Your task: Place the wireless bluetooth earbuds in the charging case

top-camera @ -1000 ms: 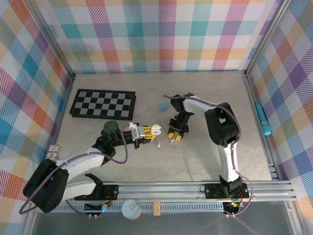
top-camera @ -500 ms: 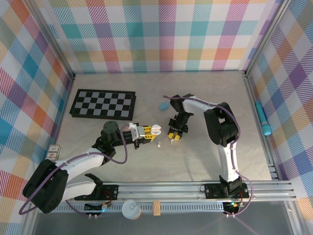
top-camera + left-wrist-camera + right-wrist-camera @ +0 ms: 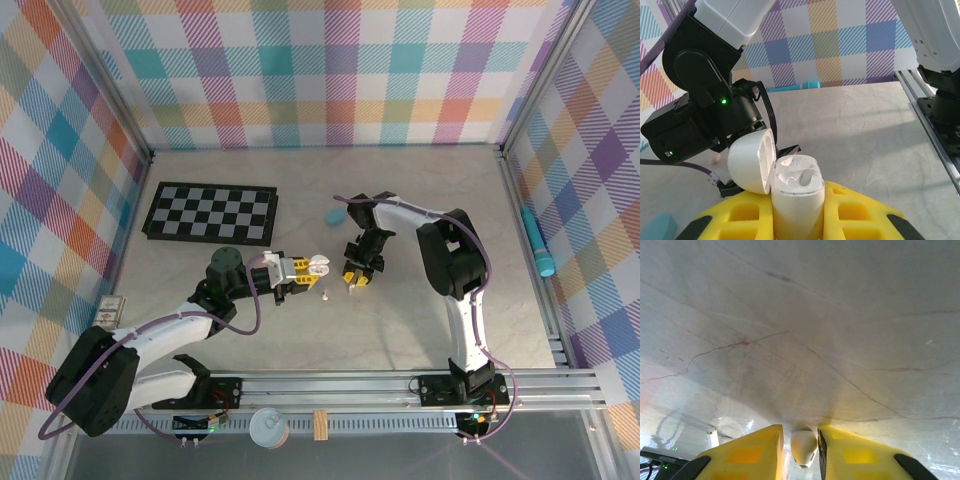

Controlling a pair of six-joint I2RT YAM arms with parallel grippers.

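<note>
Tally on the counter [image 3: 420, 180]
Two claws: left claw [image 3: 303, 268], right claw [image 3: 356, 284]. Two cases: white case [image 3: 796, 192], light blue case [image 3: 334, 214]. Two white earbuds: pinched earbud [image 3: 804, 447], loose earbud [image 3: 326, 295]. One pink piece [image 3: 716, 158]. One checkered board [image 3: 210, 212].

- The gap between the yellow-fingered left gripper [image 3: 303, 268] and the yellow-fingered right gripper [image 3: 354, 289] is narrow. A loose white earbud [image 3: 326, 295] lies on the table in it.
- The open white plastic charging case [image 3: 318, 266], clamped in the left gripper, juts into that gap.
- The pinched white earbud [image 3: 804, 449] fills the space between the right gripper's fingers.
- The flat black-and-white checkerboard [image 3: 210, 213] takes up the far-left area.
- The light blue oval case [image 3: 334, 214] sits near the right arm, on its far side.
- The pale marble-look tabletop [image 3: 400, 330] is bare between the grippers and the near rail, and along the back wall.
</note>
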